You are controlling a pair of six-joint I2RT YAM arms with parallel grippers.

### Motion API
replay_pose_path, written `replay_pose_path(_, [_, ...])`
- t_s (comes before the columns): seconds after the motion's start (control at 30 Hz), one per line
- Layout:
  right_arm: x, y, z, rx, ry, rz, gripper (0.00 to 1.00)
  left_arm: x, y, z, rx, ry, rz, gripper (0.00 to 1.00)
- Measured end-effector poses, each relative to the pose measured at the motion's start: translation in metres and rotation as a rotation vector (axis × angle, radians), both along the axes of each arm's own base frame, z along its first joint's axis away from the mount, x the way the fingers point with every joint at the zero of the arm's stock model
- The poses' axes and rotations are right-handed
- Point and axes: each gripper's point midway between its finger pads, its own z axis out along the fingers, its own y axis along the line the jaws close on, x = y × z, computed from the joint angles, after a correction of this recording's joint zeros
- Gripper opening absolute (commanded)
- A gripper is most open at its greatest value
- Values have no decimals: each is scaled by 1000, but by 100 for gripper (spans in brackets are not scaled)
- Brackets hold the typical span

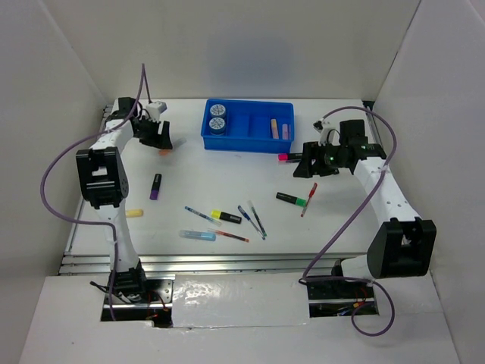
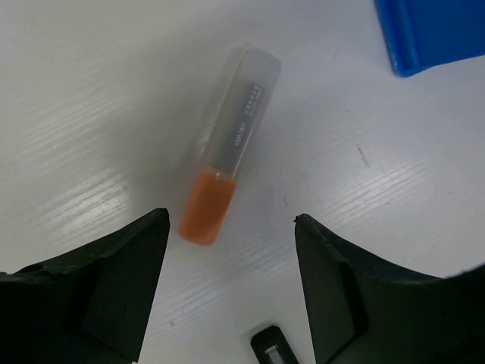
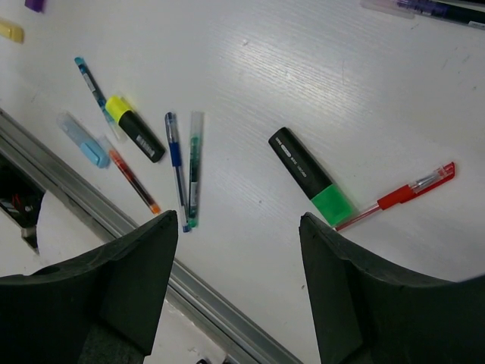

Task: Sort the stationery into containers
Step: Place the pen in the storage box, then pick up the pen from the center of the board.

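Two discs (image 1: 218, 123) in blue tray (image 1: 242, 145) left compartment.

Smooth, glossy blue plastic tray (image 1: 242, 144) on a white table (image 1: 204, 174) with faint wood-grain ridges and a soft sheen. Left of the tray, an orange highlighter (image 2: 227, 152) with a frosted, translucent plastic body. Nearer than the tray, a green highlighter (image 3: 307, 174) with a shiny black plastic body.

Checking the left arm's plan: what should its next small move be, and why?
Probably lower the left gripper straight down over the orange highlighter, then close. The gripper is open and empty, and the highlighter's orange end already lies between its jaws, untouched.
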Motion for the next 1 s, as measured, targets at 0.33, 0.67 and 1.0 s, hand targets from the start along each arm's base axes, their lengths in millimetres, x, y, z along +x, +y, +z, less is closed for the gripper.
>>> replay_pose_path(0.33, [-2, 2, -3, -27, 10, 18, 71, 18, 14, -13, 119, -21, -19, 69])
replay_pose_path(0.67, [5, 7, 9, -61, -47, 63, 69, 9, 5, -38, 129, 38, -83, 57])
replay_pose_path(1.0, [-2, 28, 18, -114, -155, 166, 69, -21, -5, -43, 84, 57, -159, 20])
